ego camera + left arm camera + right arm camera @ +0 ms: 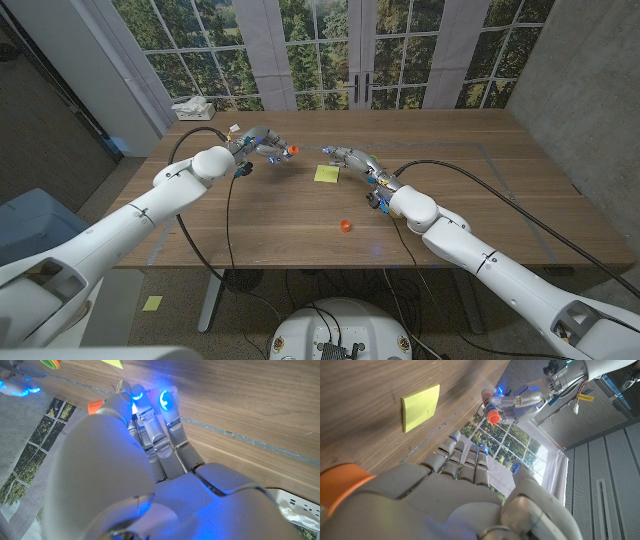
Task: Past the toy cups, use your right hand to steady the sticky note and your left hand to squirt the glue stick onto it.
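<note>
A yellow sticky note lies on the wooden table past its middle; it also shows in the right wrist view. My left hand hovers left of the note and grips a glue stick, whose orange tip points toward the note. The same tip shows beyond my left hand's fingers and in the right wrist view. My right hand sits just right of and behind the note, fingers stretched out, apart from the paper and holding nothing.
A small orange cap-like piece lies on the table nearer me than the note. A tissue box stands on the table's far left corner. Cables trail from both arms across the tabletop.
</note>
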Tool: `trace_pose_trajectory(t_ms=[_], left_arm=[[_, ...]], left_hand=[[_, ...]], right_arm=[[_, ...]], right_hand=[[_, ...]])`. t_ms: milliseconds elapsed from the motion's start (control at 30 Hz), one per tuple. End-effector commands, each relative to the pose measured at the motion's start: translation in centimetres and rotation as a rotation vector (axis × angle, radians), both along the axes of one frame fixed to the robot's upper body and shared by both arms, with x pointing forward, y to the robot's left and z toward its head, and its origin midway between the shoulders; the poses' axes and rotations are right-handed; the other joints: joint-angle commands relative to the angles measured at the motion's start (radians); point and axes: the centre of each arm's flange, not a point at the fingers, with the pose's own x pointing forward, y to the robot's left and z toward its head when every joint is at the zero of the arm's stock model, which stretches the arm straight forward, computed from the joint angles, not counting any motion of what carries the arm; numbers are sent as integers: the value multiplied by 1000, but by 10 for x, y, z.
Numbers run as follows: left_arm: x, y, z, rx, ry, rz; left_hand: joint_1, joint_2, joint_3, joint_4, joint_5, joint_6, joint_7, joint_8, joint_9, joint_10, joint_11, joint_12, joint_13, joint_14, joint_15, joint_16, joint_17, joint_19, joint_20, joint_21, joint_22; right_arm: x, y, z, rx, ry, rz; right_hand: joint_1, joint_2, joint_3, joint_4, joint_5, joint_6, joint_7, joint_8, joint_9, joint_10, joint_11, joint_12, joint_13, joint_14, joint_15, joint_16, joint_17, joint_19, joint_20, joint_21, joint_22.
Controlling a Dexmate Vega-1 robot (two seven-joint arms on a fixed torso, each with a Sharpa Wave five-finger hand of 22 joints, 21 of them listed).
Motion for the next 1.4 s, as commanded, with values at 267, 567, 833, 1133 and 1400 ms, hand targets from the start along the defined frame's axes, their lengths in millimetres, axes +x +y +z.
trace_pose_trajectory(t_ms=[267,567,833,1133,1400], left_arm=[[13,-7,1,174,23,109],[12,-17,-1,291,-40,190],[13,-21,-3,362,-28,225],[13,-28,-6,456,-22,293],[8,-32,-8,473,-66,301]], left_hand=[[16,24,2,3,6,82,-65,9,11,145,-136,4,27,3,-27,11,11,-18,-110,4,5],[10,27,3,5,8,68,-72,4,12,142,-142,5,35,-1,-27,12,18,-25,-108,5,5],[6,31,4,6,9,64,-72,5,14,138,-141,6,43,-7,-28,11,20,-29,-108,6,5],[1,38,11,5,12,30,-76,-1,19,118,-141,7,65,-22,-28,9,28,-39,-106,-1,2],[-16,41,17,7,15,-25,-82,-12,22,84,-161,-4,77,-67,-29,-9,30,-61,-98,-20,-2]], right_arm=[[5,-19,13,139,18,44],[7,-29,12,178,27,26],[9,-36,8,216,29,6],[6,-45,3,259,40,-6],[0,-50,1,270,25,-22]], right_hand=[[-7,10,-2,1,1,12,1,9,1,14,0,6,0,14,-38,9,6,10,-11,-2,2],[-12,11,-4,3,1,18,4,10,1,15,0,6,0,14,-35,10,8,10,-10,-4,2],[-19,12,-6,7,1,23,8,11,1,18,5,6,0,14,-34,11,10,10,-8,-5,2],[-23,12,-7,8,1,25,9,11,1,18,6,5,0,16,-34,11,11,11,-8,-7,2],[-26,10,-8,8,1,26,11,10,1,21,8,5,0,17,-31,12,11,11,-7,-8,2]])
